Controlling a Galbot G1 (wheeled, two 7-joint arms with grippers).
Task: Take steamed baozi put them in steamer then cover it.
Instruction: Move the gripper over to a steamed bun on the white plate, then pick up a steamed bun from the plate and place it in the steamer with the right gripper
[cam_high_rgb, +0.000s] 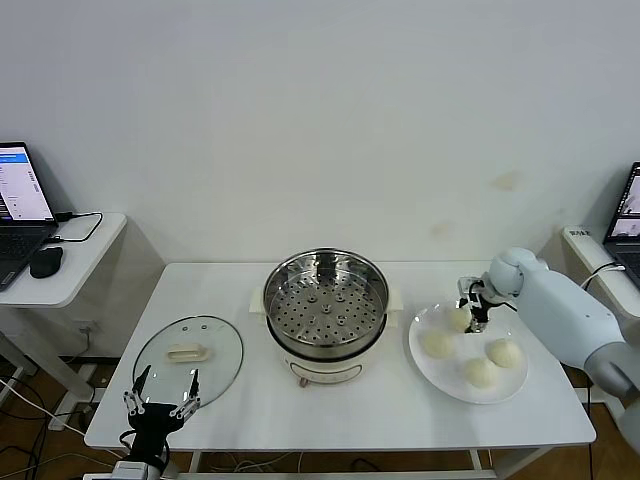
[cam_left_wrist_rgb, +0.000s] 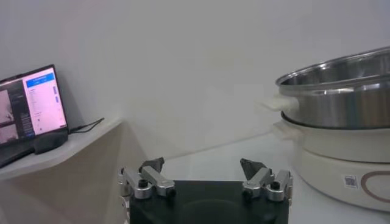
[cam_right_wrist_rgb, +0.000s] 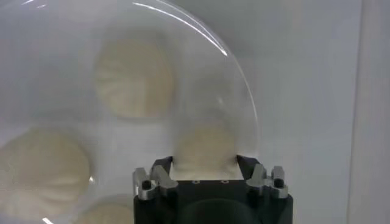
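Right claw (cam_high_rgb: 468, 313) closing around one baozi (cam_right_wrist_rgb: 204, 146) on the plate (cam_high_rgb: 430, 362), frame right; left claw (cam_high_rgb: 161, 392) apart, lower left.

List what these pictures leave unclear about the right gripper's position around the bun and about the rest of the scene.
- Right gripper around a steamed baozi: right wrist view, its own body hides the bun's near side, so actual contact is unclear.
- Same baozi, head view: too small, partly behind the gripper.
- Steamer, left wrist view: cut off by the frame edge.
- Cover: absent from both wrist views.
- Left gripper: open, idle near the cover.
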